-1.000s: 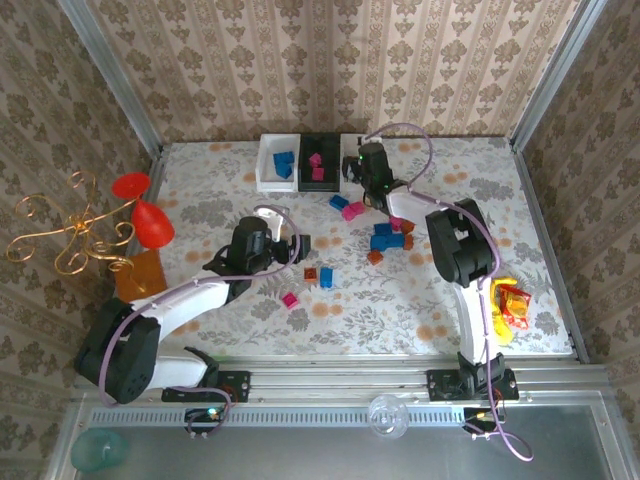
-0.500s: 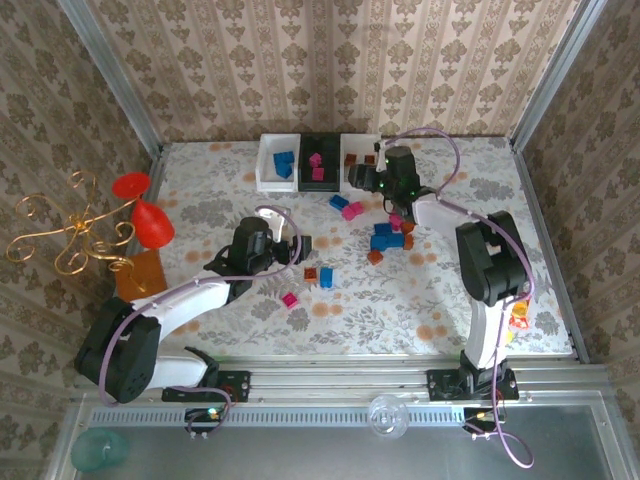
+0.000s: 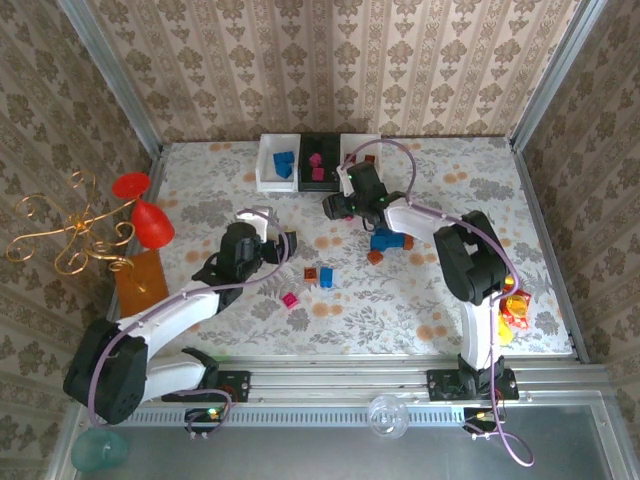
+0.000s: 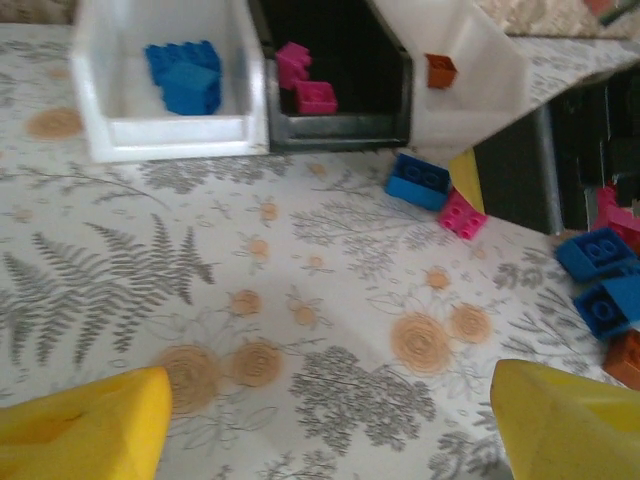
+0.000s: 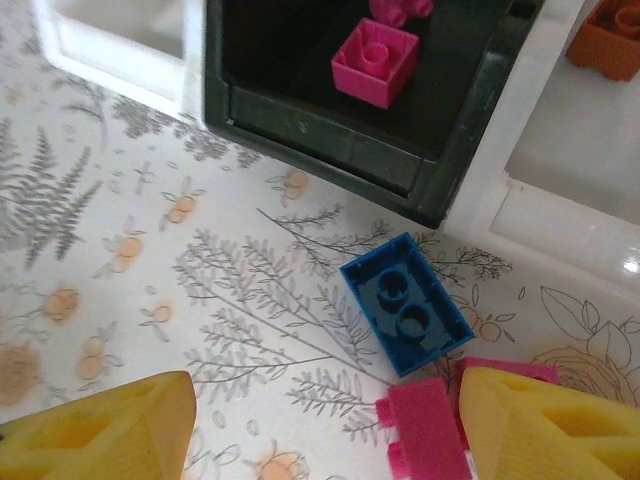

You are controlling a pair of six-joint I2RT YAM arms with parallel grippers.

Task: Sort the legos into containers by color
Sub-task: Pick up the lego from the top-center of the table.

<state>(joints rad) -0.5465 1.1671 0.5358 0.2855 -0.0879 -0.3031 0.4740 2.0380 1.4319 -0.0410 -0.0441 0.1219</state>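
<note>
I log blue legos (image 4: 185,78) in the left white bin (image 4: 170,137), pink ones (image 4: 315,97) in the black bin (image 4: 340,130), two orange ones (image 4: 440,70) in the right white bin (image 4: 480,85) — mixed loose legos (image 3: 384,240) scattered just before them.

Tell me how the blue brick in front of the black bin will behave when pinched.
The blue brick looks like rigid moulded plastic, unlikely to flex. Small, probably light. Lying flat, studs down, it likely slides rather than rolls, maybe nudging the pink brick beside it.
</note>
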